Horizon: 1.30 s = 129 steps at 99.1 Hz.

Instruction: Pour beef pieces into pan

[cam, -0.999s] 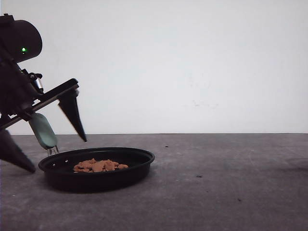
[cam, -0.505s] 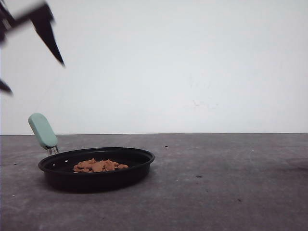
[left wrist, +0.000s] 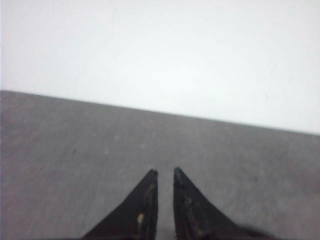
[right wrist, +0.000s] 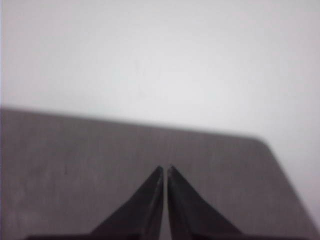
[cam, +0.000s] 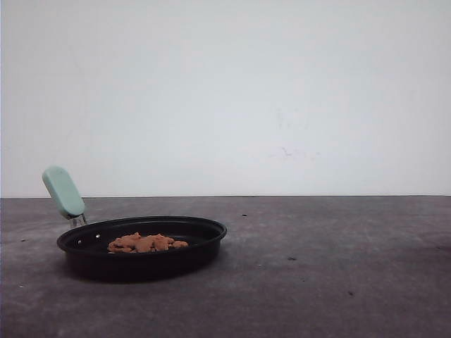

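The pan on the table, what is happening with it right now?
Nothing is handling it at this moment. The pan sits on the grey table with the beef pieces already piled inside it, and its mint-green handle points up. The left tool and the right tool are both shut, empty, and over bare table.

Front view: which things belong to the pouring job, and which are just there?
Job:
- beef pieces, piled inside the pan
- pan, black, with its mint-green handle sticking up

Just there:
- grey table, with a few dark specks
- white wall
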Motion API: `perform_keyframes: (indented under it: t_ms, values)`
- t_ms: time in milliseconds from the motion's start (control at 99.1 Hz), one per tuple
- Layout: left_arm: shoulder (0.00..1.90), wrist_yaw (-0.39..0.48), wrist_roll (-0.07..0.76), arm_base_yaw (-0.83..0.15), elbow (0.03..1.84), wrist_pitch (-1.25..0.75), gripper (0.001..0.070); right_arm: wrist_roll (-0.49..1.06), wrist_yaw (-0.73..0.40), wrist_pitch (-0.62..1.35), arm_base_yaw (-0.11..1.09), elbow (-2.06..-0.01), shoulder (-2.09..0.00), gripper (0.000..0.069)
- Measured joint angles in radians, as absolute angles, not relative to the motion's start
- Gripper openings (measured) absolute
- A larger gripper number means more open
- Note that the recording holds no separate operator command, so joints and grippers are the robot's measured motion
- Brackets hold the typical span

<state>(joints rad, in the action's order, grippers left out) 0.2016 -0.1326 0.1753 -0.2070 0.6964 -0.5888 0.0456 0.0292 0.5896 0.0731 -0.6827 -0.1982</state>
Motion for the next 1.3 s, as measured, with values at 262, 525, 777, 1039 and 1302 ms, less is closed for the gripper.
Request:
perform_keyframes:
  t_ms: [262,525,777,1039,1302]
  values:
    - [0.038,-0.178,0.167,-0.207,0.645,-0.792,0.0031,0.044,0.059,0.688,0.073,-0.632,-0.081,0.0012]
    - [0.035,-0.184,0.165,-0.207,0.645,-0.788,0.0031,0.044,0.059,0.691,0.073,-0.634,-0.081,0.0012]
    - [0.035,-0.185,0.164,-0.207,0.645,-0.788,0.0031,0.044,0.059,0.691,0.073,-0.634,-0.081,0.0012]
    - [0.035,-0.185,0.164,-0.207,0.645,-0.788,0.0031,0.044,-0.006,0.692,0.075,-0.633,-0.073,0.0012]
    - [0.035,-0.185,0.164,-0.207,0.645,-0.789,0.0031,0.04,-0.175,0.689,0.08,-0.603,-0.004,0.0012]
